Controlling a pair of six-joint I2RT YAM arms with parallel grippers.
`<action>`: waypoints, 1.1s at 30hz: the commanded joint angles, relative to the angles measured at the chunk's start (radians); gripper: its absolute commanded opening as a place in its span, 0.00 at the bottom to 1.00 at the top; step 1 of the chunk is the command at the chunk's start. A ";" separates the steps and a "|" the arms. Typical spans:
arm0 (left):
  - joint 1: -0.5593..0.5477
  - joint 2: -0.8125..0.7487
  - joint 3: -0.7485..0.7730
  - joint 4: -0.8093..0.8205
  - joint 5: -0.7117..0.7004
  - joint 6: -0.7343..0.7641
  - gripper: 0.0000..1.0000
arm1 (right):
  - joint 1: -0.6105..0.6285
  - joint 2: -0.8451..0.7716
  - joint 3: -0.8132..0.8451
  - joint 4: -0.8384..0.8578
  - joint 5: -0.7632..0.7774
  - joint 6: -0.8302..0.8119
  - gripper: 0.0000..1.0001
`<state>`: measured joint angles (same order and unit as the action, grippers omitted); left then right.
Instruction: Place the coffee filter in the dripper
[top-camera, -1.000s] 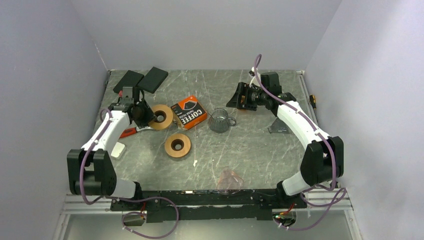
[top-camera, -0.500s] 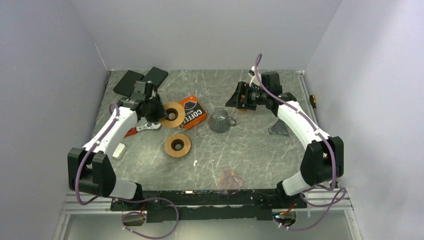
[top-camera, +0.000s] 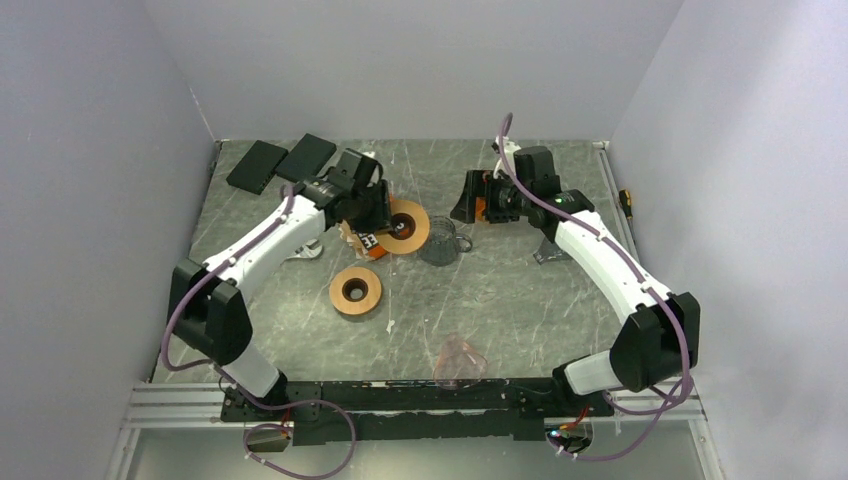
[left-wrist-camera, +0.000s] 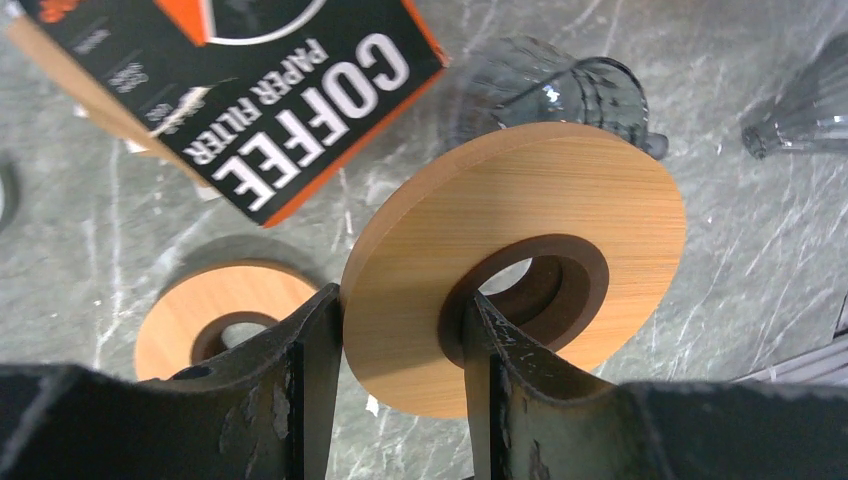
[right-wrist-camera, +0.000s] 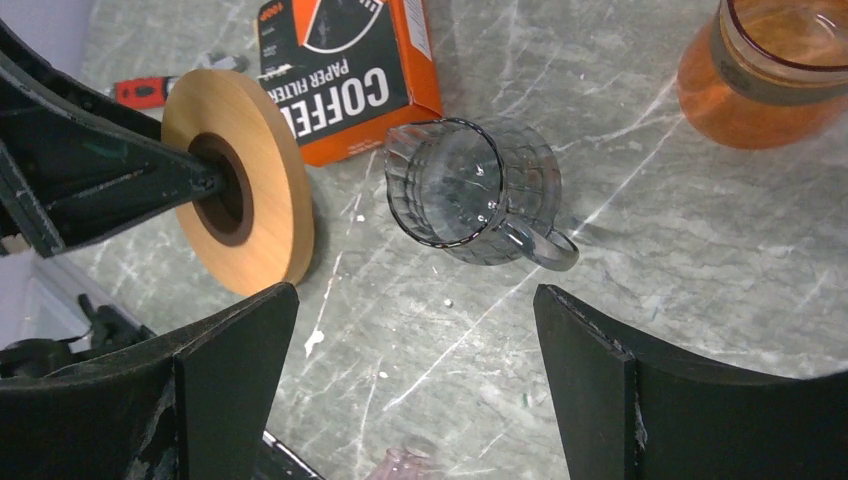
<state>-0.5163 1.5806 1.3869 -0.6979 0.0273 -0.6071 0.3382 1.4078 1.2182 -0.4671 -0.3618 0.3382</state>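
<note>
Pinching the wooden ring (left-wrist-camera: 560, 200) through its hole, our left gripper (left-wrist-camera: 400, 310) held it tilted, which we judged meant it for the dripper's base. Our right gripper (right-wrist-camera: 412, 295) hung spread and empty by the glass jug (right-wrist-camera: 470, 190), ready to take it. The filter box (right-wrist-camera: 350, 80) lay at the jug's nine o'clock.

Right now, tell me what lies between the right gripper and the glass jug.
Only bare table, seen in the right wrist view: the open right gripper faces the glass jug, with the ring off to one side.
</note>
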 joint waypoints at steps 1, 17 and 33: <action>-0.070 0.040 0.098 -0.008 -0.025 -0.010 0.38 | 0.044 -0.013 0.049 -0.041 0.143 -0.046 0.94; -0.149 0.199 0.261 -0.052 -0.024 0.014 0.39 | -0.042 -0.023 -0.028 0.023 -0.032 0.025 0.92; -0.148 0.436 0.532 -0.150 -0.061 0.067 0.41 | -0.164 -0.094 -0.132 0.077 -0.137 0.068 0.92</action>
<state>-0.6636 1.9842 1.8263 -0.8165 -0.0040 -0.5625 0.1856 1.3567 1.0966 -0.4397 -0.4747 0.3985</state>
